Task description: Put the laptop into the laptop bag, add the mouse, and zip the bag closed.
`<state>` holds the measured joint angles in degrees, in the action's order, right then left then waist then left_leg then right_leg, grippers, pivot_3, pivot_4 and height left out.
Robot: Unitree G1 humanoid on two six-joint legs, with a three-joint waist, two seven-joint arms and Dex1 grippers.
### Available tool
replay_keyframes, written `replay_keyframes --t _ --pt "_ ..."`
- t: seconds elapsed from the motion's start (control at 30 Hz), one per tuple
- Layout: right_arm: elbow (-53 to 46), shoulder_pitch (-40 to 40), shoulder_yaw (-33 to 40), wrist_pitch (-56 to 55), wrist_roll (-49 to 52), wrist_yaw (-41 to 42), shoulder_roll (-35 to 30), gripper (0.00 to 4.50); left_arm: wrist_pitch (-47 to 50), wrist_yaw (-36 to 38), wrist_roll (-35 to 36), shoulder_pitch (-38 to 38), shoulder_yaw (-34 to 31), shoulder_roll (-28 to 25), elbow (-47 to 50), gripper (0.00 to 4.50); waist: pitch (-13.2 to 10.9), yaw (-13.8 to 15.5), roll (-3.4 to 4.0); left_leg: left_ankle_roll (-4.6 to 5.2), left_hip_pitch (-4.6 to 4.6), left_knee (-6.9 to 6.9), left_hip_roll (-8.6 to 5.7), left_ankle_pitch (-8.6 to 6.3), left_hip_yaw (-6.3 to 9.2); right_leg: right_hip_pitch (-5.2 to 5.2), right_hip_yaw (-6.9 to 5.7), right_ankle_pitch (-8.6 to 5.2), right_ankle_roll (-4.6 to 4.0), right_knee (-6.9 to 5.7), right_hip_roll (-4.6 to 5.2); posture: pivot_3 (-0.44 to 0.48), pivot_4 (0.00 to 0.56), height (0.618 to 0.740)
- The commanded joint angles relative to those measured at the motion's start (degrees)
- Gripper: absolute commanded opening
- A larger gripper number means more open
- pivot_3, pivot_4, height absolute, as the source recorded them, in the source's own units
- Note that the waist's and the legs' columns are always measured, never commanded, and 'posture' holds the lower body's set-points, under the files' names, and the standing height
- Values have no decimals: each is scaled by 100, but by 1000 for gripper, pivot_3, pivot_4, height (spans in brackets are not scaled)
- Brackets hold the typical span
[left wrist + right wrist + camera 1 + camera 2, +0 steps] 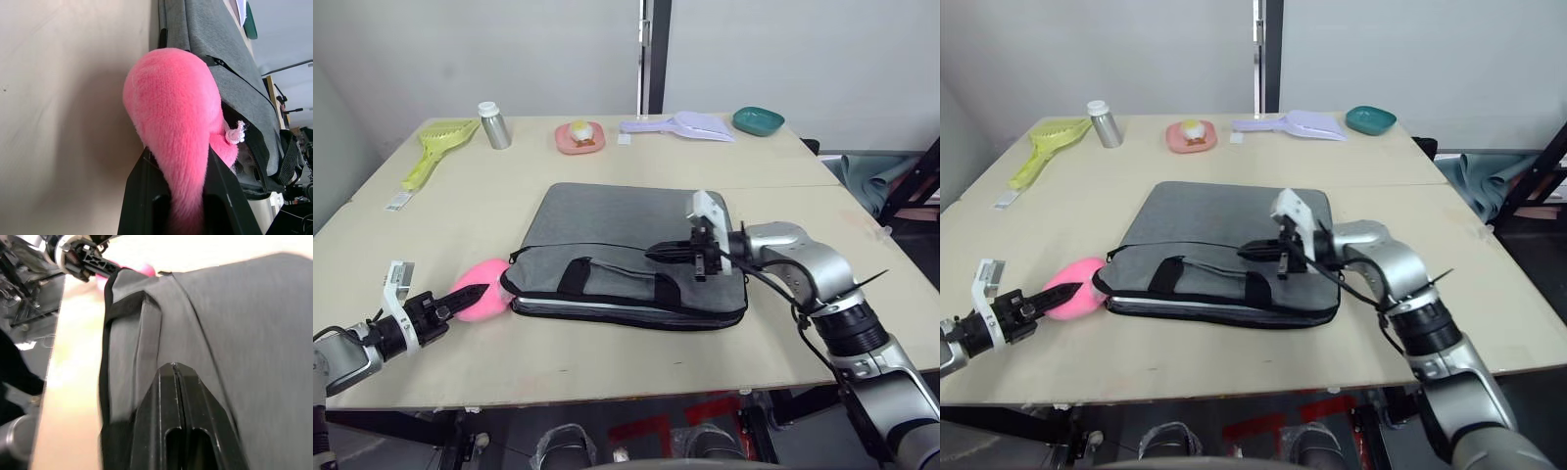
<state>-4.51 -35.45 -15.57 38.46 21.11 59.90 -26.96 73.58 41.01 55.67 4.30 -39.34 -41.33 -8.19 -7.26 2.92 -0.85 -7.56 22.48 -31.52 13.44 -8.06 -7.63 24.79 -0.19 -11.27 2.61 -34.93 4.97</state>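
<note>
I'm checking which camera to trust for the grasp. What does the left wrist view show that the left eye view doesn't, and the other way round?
The left wrist view shows up close that the left gripper pinches the pink plush toy, with the bag's zipper track alongside. The left eye view shows the right gripper shut over the laptop bag and the far items: the green scoop, the metal bottle. Both show toy, bag and table.

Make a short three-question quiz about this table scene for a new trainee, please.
1. True or false: the left tool grips the round fluffy pink plush toy.
2. The right tool is over which thing? A) grey fabric laptop bag B) teal bowl C) yellow-green plastic scoop
3. What stands beside the scoop?

Key: 1 true. 2 A. 3 A silver metal bottle with white cap.
</note>
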Motion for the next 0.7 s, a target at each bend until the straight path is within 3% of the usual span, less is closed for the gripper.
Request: replay_keyframes --t 0.03,0.23,0.53,0.7 --pt "203 -4 -504 -316 -499 -51 3 0 -28 8 98 -47 -2 43 155 257 -3 23 0 0 1 0 -1 0 0 1 0 0 0 -1 1 0 150 740" --pt "689 485 -1093 -874 -1005 282 -210 0 -16 -75 150 -72 -30 85 202 257 2 42 -3 -5 -55 -3 0 -4 4 -56 -2 -2 0 -3 5 0 150 740" --pt "1916 588 -5 -1218 -488 354 -14 0 51 -157 222 -35 -48 49 212 257 12 46 -9 -2 -112 -21 -3 -5 5 -112 3 1 -6 -25 12 0 150 740" --pt "2158 702 -442 -1436 -881 492 -34 0 79 -157 221 180 -19 -9 65 257 16 111 -14 -1 -133 -22 -4 -5 8 -136 3 1 -6 -25 15 0 150 740"
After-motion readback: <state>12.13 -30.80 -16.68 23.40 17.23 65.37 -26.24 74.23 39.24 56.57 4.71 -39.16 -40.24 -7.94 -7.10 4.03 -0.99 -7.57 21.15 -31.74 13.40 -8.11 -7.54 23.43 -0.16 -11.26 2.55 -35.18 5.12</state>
